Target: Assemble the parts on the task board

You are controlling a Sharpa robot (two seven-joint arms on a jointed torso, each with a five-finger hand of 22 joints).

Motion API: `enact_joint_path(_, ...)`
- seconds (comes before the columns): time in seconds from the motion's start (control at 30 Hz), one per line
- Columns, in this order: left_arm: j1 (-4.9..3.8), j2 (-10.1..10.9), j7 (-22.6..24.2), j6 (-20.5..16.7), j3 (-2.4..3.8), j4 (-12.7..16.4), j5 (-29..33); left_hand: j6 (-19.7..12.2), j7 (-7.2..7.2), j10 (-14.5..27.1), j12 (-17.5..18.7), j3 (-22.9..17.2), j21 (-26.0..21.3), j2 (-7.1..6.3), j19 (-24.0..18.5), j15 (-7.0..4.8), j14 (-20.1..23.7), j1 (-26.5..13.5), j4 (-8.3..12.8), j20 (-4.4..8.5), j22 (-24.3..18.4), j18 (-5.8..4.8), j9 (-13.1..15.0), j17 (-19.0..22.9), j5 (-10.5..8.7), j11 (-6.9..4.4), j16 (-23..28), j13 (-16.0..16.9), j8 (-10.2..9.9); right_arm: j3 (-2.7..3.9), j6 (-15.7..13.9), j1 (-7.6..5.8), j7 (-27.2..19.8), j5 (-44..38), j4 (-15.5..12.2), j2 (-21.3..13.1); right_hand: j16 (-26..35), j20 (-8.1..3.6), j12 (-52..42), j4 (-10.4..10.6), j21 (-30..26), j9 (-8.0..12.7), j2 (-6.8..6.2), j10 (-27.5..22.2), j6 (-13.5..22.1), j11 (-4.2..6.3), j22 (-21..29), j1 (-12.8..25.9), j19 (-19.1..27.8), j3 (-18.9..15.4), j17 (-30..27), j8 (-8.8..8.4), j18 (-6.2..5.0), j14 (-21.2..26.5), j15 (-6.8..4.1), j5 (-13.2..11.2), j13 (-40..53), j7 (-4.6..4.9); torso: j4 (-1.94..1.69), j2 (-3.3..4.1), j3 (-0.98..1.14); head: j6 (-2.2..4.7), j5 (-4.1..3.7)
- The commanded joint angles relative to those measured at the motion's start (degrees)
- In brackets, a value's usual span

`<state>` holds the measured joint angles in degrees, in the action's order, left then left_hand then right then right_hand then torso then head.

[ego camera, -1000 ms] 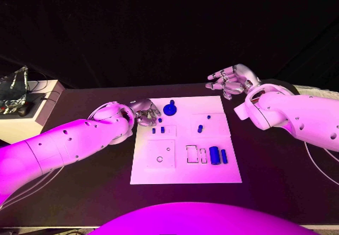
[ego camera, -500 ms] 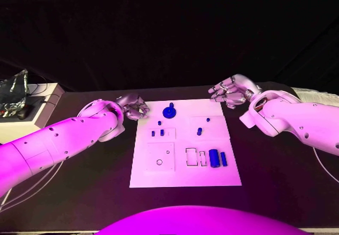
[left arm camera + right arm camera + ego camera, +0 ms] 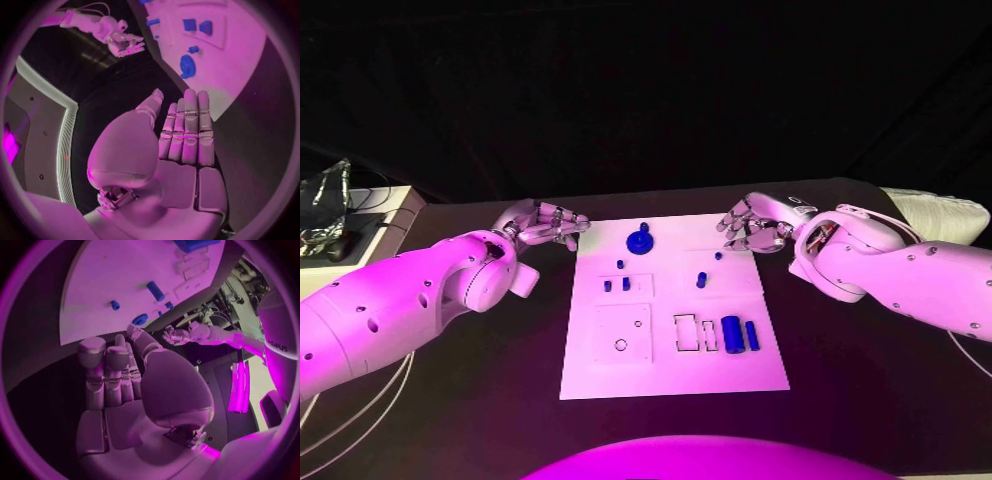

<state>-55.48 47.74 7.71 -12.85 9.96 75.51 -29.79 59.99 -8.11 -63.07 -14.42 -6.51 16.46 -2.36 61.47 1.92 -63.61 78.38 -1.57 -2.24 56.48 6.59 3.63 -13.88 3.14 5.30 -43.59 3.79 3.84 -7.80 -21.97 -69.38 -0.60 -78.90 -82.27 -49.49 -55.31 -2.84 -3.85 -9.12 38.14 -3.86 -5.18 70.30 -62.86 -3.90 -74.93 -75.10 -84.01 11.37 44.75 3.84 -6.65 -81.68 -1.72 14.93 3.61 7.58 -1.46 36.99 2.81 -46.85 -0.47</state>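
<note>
- Right now the left hand [image 3: 545, 224] hovers just off the far left corner of the task board [image 3: 668, 375], fingers straight and side by side, holding nothing; its wrist view shows the same flat palm [image 3: 181, 150] with the board beyond the fingertips.
- Opposite it, the right hand [image 3: 750, 225] sits at the far right corner of the board, fingers loosely extended and likewise empty; its wrist view shows that hand [image 3: 125, 385] with bare fingers pointing at the board's edge.
- Nearest the left hand is the round knobbed part [image 3: 640, 241], lying on the far middle of the board, between the two hands and touched by neither.
- Further in, two small pegs [image 3: 617, 285] sit in the left-middle zone and a short peg [image 3: 702, 281] in the right-middle zone, with one tiny peg [image 3: 720, 256] nearer the right hand.
- Closest to the robot, the big cylinder [image 3: 730, 327] and a slimmer cylinder [image 3: 753, 335] lie side by side, just beside two outlined slots [image 3: 697, 333]; a square recess with a small ring [image 3: 622, 345] is on the left.
- I judge the step as reaching for a first part, nothing being assembled yet.
- To do it well, pick one part per hand, come down from above with fingers spread, and pinch the small part at its middle so it does not roll.
- Keep the other hand off the board, so the loose pegs are not nudged.
</note>
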Motion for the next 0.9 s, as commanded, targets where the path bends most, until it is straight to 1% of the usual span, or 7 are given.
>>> enact_joint_path(0.03, 0.57, 1.0, 8.3, 4.3, 0.09, 1.9, 14.9, 0.2, 0.26, 0.0, -0.2, 1.3, -1.0, 0.56, 0.5, 0.13, -0.2, 0.8, 0.1, -0.11, -0.9, -1.15, 0.1, 0.3, -0.01, 0.13, 0.7, 0.0, -0.1, -0.08, 2.2, 0.60, 7.3, -13.2, -0.3, 0.7, 0.4, 0.58, 0.2, 2.1, -0.9, 0.0, -1.95, -1.1, 0.4, -0.30, -4.6, 0.0, -2.0, 0.8, -0.4, -0.27, -1.15, -0.1, 0.45, -0.6, -0.1, -0.35, -0.05, 0.06, -0.09, 0.21, -0.11)
enact_joint_path(0.17, 1.10, 2.0, 9.8, 5.0, 0.13, 3.4, 16.9, 0.3, 0.26, 0.0, -0.2, 1.7, -1.4, 1.04, 0.9, 0.10, -0.2, 1.5, 0.5, -0.08, -1.4, -1.13, 0.1, 0.3, -0.01, 0.15, 1.1, 0.0, -0.1, -0.15, 3.8, 1.16, 9.3, -16.1, -0.7, 1.5, 0.5, 0.71, 0.1, 4.7, -1.9, 0.0, -3.87, -1.7, 0.9, -0.46, -4.5, -0.6, -2.1, 0.7, -0.8, -0.28, -1.33, -0.2, 0.52, -0.9, -0.1, -0.51, -0.12, 0.14, -0.11, 0.22, -0.40)
enact_joint_path(0.2, 1.17, 2.1, 10.0, 5.0, 0.14, 3.6, 17.1, 0.3, 0.29, 0.0, -0.2, 1.8, -1.5, 1.11, 0.9, 0.09, -0.2, 1.6, 0.6, -0.08, -1.4, -1.14, 0.1, 0.3, -0.02, 0.13, 1.1, 0.0, -0.1, -0.17, 4.1, 1.25, 9.6, -16.5, -0.7, 1.6, 0.5, 0.73, 0.1, 5.0, -2.0, 0.0, -4.03, -1.8, 0.9, -0.48, -4.5, -0.6, -2.1, 0.6, -0.9, -0.26, -1.35, -0.2, 0.54, -1.0, -0.1, -0.51, -0.12, 0.16, -0.12, 0.17, -0.40)
enact_joint_path(0.27, 1.30, 2.4, 10.4, 5.2, 0.16, 4.1, 17.5, 0.4, 0.28, 0.0, -0.1, 1.9, -1.6, 1.24, 1.0, 0.08, -0.2, 1.7, 0.7, -0.06, -1.5, -1.15, 0.1, 0.3, -0.01, 0.13, 1.2, 0.0, -0.1, -0.22, 4.5, 1.46, 10.2, -17.2, -0.7, 2.0, 0.4, 0.83, 0.1, 6.9, -2.5, 0.0, -4.57, -1.8, 1.0, -0.55, -4.5, -1.9, -2.4, 0.2, -1.2, -0.26, -1.42, -0.1, 0.55, -1.0, -0.1, -0.29, -0.07, 0.22, -0.15, 0.12, -0.33)
enact_joint_path(0.33, 1.37, 2.6, 10.7, 5.2, 0.19, 4.3, 17.7, 0.5, 0.28, 0.0, -0.1, 2.0, -1.7, 1.29, 1.1, 0.08, -0.2, 1.8, 0.8, -0.05, -1.5, -1.15, 0.1, 0.3, -0.01, 0.13, 1.3, 0.0, -0.1, -0.26, 4.5, 1.58, 10.7, -17.7, -0.4, 2.5, 0.3, 0.80, 0.1, 7.7, -2.7, 0.0, -4.65, -1.5, 1.0, -0.52, -4.6, -2.4, -2.5, 0.4, -1.4, -0.29, -1.44, -0.1, 0.54, -0.9, -0.1, -0.24, -0.06, 0.27, -0.15, 0.08, -0.27)
enact_joint_path(0.57, 1.46, 2.7, 11.0, 4.4, 0.27, 5.0, 17.1, 0.4, 0.17, -0.1, 0.1, 2.2, -2.1, 2.22, 1.4, 0.01, -0.5, 2.3, 1.2, 0.08, -1.7, -1.16, 0.1, 0.3, 0.00, 0.12, 1.5, 0.0, -0.1, -0.38, 4.5, 1.80, 11.7, -18.5, 1.0, 4.4, 0.1, 0.76, 0.2, 8.5, -2.9, 0.0, -4.73, -1.5, 0.2, -0.55, -4.6, -2.7, -2.6, 1.7, -1.7, -0.26, -1.41, -0.1, 0.55, -0.4, -0.1, -0.13, -0.13, 0.18, -0.10, -0.13, -0.25)
enact_joint_path(0.9, 1.47, 3.0, 10.6, 4.1, 0.29, 5.3, 16.2, 0.5, 0.18, -0.1, 0.1, 2.2, -2.1, 2.23, 1.5, 0.03, -0.4, 2.3, 1.3, 0.08, -1.7, -1.16, 0.1, 0.3, -0.01, 0.13, 1.5, 0.0, -0.1, -0.49, 4.9, 2.03, 13.1, -19.7, 2.3, 5.7, -0.1, 0.81, 0.2, 8.6, -3.0, 0.0, -4.33, -1.9, -1.2, -0.61, -4.6, -2.3, -2.7, 5.4, -2.0, -0.25, -1.54, -0.1, 0.57, -0.4, -0.2, -0.18, -0.05, 0.16, -0.07, -0.46, -0.35)
